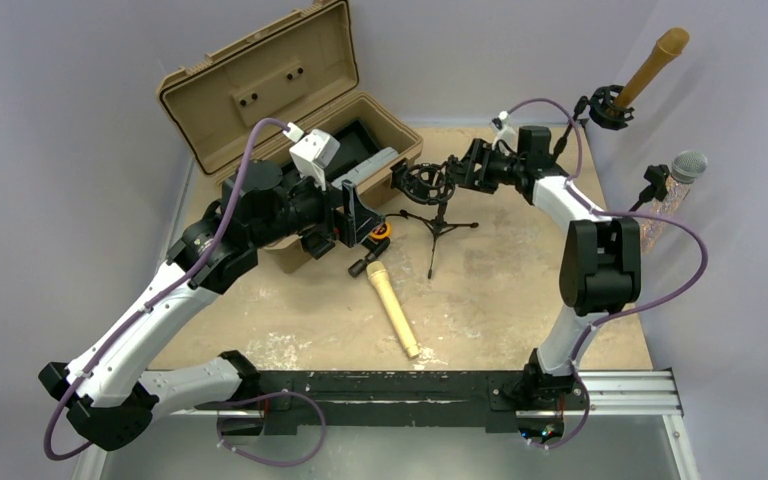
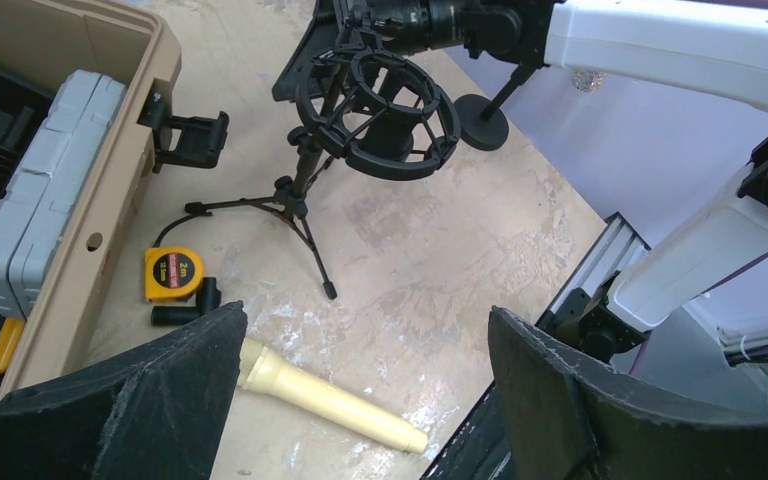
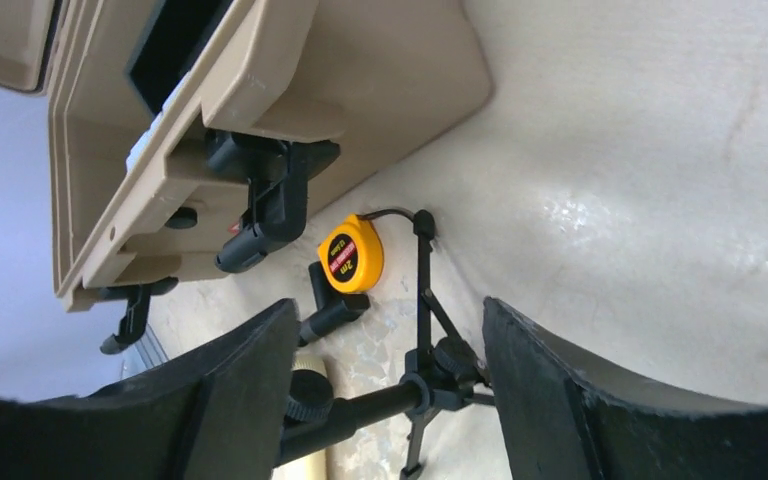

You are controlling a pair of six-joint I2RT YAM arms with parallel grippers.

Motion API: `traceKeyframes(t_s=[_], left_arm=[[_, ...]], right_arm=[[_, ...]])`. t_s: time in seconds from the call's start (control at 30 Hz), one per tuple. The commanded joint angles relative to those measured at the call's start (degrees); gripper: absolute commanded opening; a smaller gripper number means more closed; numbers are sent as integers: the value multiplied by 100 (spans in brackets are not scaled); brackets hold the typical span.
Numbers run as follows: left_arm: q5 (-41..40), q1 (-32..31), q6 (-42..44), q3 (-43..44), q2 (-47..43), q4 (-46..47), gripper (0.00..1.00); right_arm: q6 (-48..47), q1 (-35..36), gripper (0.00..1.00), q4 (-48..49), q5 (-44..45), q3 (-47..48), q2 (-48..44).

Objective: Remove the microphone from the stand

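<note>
Two claws spread wide, microphone lying loose on the table.

The cream microphone (image 1: 392,308) is seen flat on the table (image 1: 520,290), just in front of the tripod stand (image 1: 438,215) and apart from its black shock mount (image 1: 426,184). The left gripper (image 2: 365,330) is held open above the microphone's head end, with nothing gripped. The right gripper (image 3: 388,310) is open just short of the stand's stem without clamping it. A yellow tape measure (image 1: 378,234) is seen beside the tan toolbox (image 1: 260,100).

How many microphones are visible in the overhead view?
3. A cream microphone lies on the table; a brown microphone sits in a mount, far right; a silver-headed microphone stands just nearer. The case may hide more.
</note>
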Motion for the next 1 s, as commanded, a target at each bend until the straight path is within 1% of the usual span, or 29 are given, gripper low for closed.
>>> traceKeyframes(t_s=[0.0, 0.03, 0.07, 0.13, 0.23, 0.37, 0.5, 0.67, 0.87, 0.97], left_arm=[[-43, -24, 111, 39, -86, 183, 88], [-37, -31, 111, 39, -99, 180, 88], [-36, -28, 104, 40, -106, 179, 88], [-35, -27, 102, 40, -137, 179, 88], [-26, -23, 95, 42, -180, 186, 88], [-58, -29, 92, 14, -215, 214, 88], [-57, -27, 86, 13, -231, 211, 88], [-52, -49, 88, 18, -289, 219, 88], [-55, -56, 89, 22, -315, 214, 88], [-43, -62, 84, 13, -308, 225, 88]], right_arm=[[-22, 36, 61, -1283, 807, 711, -15], [8, 40, 58, -1416, 852, 802, 5], [47, 48, 57, -1572, 958, 909, 18], [116, 63, 57, -1794, 1204, 1091, -3], [73, 165, 57, -2079, 1277, 1311, 44], [-41, 456, 57, -2371, 1119, 1485, 188], [-85, 797, 56, -2727, 1343, 1809, 335], [-204, 817, 52, -3119, 1534, 1969, 405], [-384, 818, 51, -3571, 1721, 2235, 411], [-419, 811, 46, -3602, 1696, 2173, 383]])
